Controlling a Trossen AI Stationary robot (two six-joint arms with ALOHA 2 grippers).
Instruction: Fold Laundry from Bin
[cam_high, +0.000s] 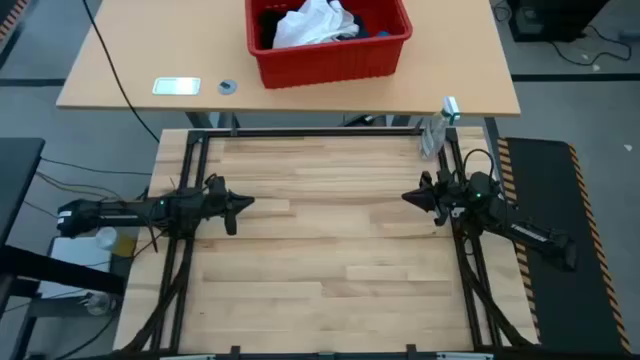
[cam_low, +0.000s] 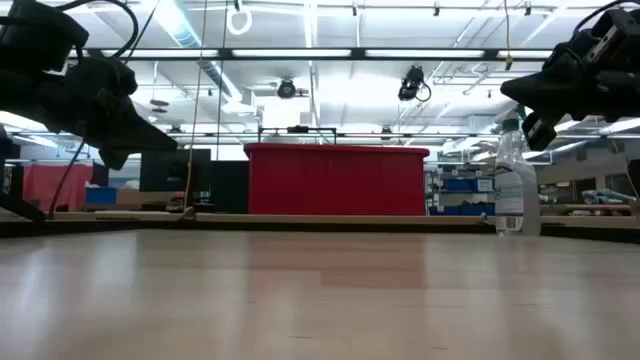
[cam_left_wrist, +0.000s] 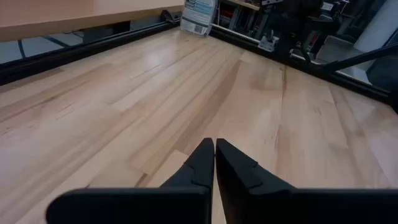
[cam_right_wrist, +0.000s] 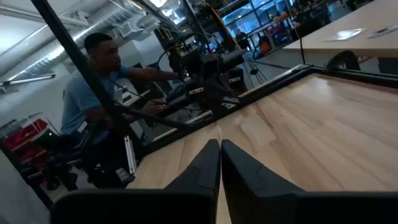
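Note:
The red bin (cam_high: 330, 50) stands on the far table beyond the work table; it also shows in the low view (cam_low: 336, 180). Inside lies the laundry: a white garment (cam_high: 312, 24) heaped on top, dark cloth (cam_high: 372, 22) and a bit of bright blue (cam_high: 383, 34) beside it. My left gripper (cam_high: 250, 202) hovers shut over the work table's left side, fingers pointing right; its closed tips show in the wrist view (cam_left_wrist: 214, 146). My right gripper (cam_high: 405, 197) hovers shut at the right side, pointing left (cam_right_wrist: 220, 145). Neither touches anything.
A clear plastic water bottle (cam_high: 436, 128) stands at the work table's far right corner (cam_low: 516, 185). A white card (cam_high: 176, 86) and a small round object (cam_high: 227, 87) lie on the far table. A person (cam_right_wrist: 93, 93) sits beyond the table's left side. Bare wood (cam_high: 330, 230) lies between the grippers.

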